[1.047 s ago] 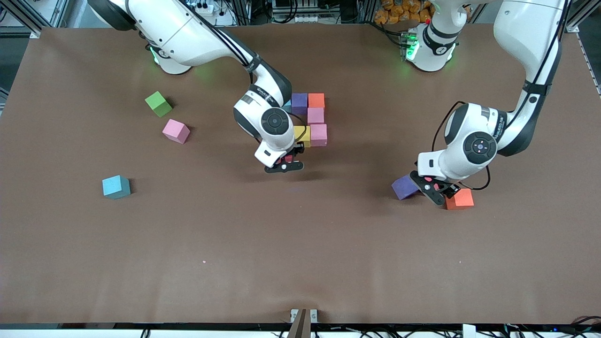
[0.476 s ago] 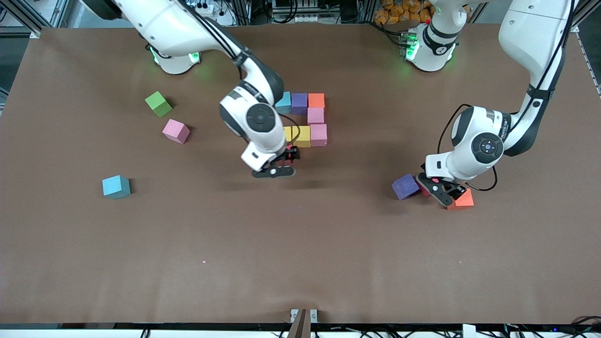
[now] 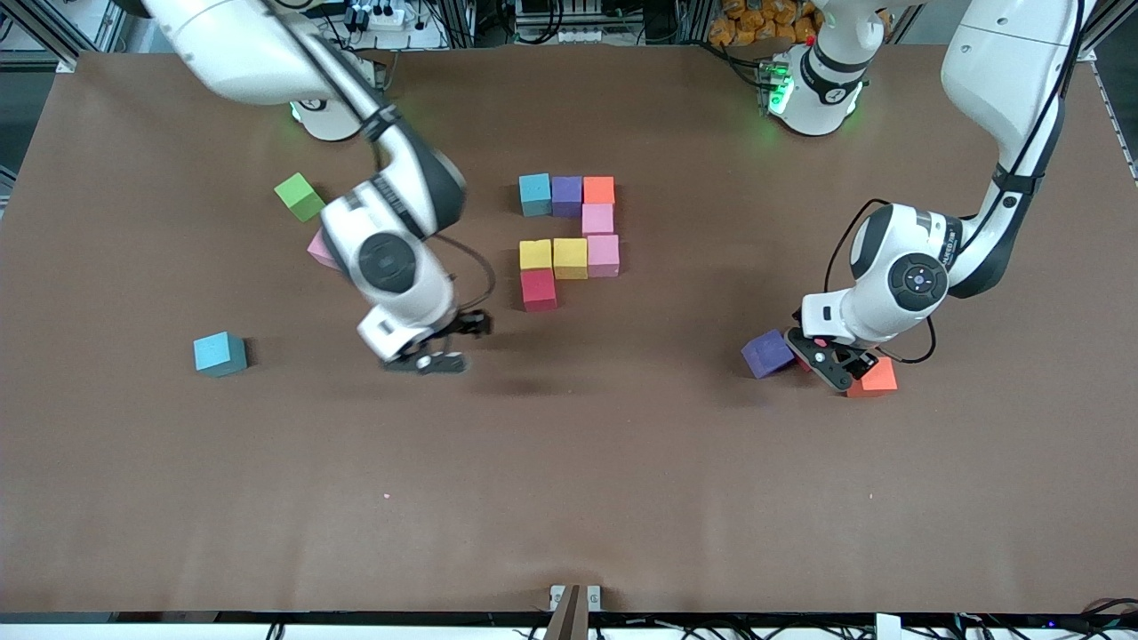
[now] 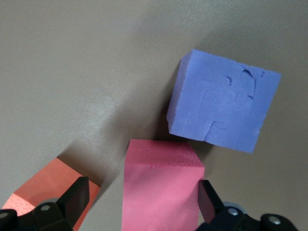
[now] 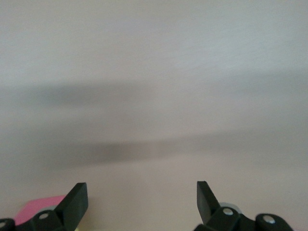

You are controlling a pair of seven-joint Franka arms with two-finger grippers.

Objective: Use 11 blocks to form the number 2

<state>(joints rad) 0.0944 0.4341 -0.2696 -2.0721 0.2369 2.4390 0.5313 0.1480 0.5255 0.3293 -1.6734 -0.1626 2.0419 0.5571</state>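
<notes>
1. Red cube (image 4: 161,185) is sitting between our left gripper's (image 3: 834,363) spread fingers, beside a purple cube (image 3: 766,353) and an orange cube (image 3: 876,377).
2. We are hovering our right gripper (image 3: 433,349), fingers spread and empty, over bare table (image 3: 569,498).
3. We are seeing the unfinished number 2 (image 3: 569,238) lying mid-table.

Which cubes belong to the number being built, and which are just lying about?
Job: unfinished number 2, eight cubes; loose light blue cube; red cube between the fingers of the open left gripper; orange cube beside it; open right gripper over the table.
Lying about: green cube; probably the loose pink cube and loose purple cube.
</notes>
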